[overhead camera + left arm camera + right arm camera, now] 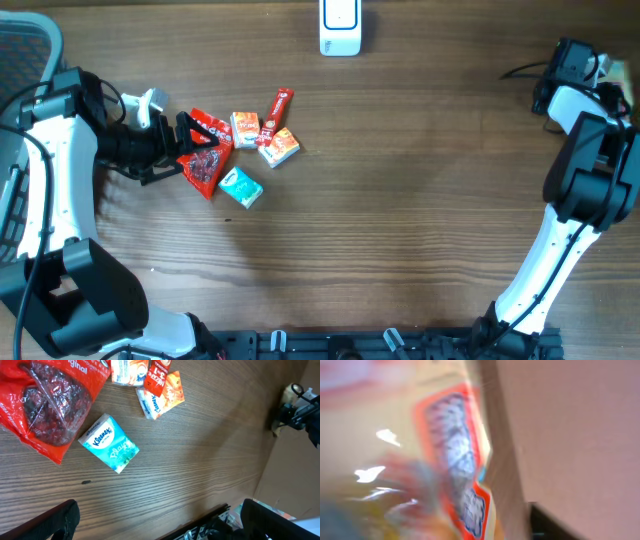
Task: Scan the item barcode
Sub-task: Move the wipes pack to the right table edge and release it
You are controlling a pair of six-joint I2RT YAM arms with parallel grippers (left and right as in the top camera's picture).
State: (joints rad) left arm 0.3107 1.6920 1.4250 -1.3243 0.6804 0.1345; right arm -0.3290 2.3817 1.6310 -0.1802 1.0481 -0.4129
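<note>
The left claw [183, 146] hung spread near the Kleenex pack [109, 442] at the left of the counter [400, 200], while the right claw [565, 72] was spreading open; pinching the pack's edges, barcode uncovered for the scanner [340, 27], looked wisest.

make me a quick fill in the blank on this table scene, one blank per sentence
1. The teal pack bears the brand name ___.
2. The white scanner stands at the ___ edge of the overhead view.
3. The biggest item, a bag, is ___ in colour.
4. The left jaws stand wide ___, holding nothing.

Missing words: Kleenex; top; red; open
</note>
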